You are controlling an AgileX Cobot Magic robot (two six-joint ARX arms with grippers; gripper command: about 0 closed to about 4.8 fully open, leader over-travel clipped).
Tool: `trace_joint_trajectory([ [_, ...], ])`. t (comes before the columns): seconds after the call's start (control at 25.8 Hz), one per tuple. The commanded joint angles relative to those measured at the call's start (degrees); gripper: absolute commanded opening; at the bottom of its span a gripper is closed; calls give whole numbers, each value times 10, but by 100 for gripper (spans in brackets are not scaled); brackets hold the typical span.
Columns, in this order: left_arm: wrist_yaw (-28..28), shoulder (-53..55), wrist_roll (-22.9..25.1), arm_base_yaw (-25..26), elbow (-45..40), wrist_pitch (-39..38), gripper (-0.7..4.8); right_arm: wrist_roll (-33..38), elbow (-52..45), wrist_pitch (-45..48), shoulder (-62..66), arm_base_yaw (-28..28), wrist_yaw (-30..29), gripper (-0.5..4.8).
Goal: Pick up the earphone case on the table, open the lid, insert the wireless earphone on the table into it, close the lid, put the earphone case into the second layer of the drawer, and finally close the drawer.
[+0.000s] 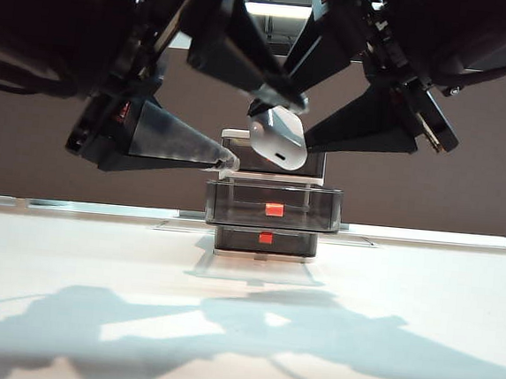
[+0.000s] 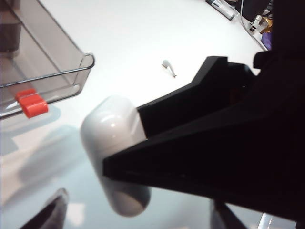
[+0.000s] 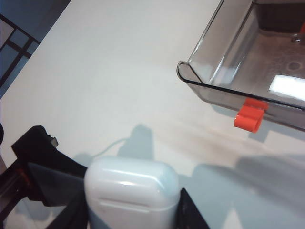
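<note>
Both black fingers of the right gripper point(image 3: 131, 210) press against the two sides of the small glossy white rounded plastic earphone case point(image 3: 131, 193), whose lid point(image 3: 132, 179) is closed. In the exterior view this right gripper point(image 1: 281, 125) holds the earphone case point(image 1: 278, 137) tilted in the air, above the front of the pulled-out middle drawer. Just to the left, the left gripper point(image 1: 263, 128) stands with its fingers spread wide, one finger point(image 1: 247, 52) above the case and the other finger point(image 1: 173, 143) below and to the left; neither grips it. From the left wrist view the case point(image 2: 112, 143) hangs over the wide flat white table point(image 2: 143, 38), partly covered by a black finger of the other gripper.

Beyond the grippers stands the small three-tier drawer cabinet point(image 1: 233, 135) with a white frame and smoky translucent drawers. Its second layer point(image 1: 274, 205), marked by a small red-orange front tab point(image 1: 274, 210), is pulled out toward the camera, and its clear front corner shows in both wrist views point(image 3: 224, 71). A small grey-white earphone-like piece point(image 2: 168, 67) lies on the table well apart from the case.
</note>
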Motion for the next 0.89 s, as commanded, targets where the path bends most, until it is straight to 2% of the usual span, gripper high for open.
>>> trace_joint_trajectory([
  [0.04, 1, -1, -1, -2, 1, 19, 354, 0, 2, 12, 2, 3, -25, 138],
  [0.35, 2, -1, 0, -2, 1, 18, 353, 1, 2, 12, 5, 35, -23, 139],
  [0.89, 1, -1, 1, -1, 1, 18, 339, 1, 2, -14, 5, 37, -39, 138],
])
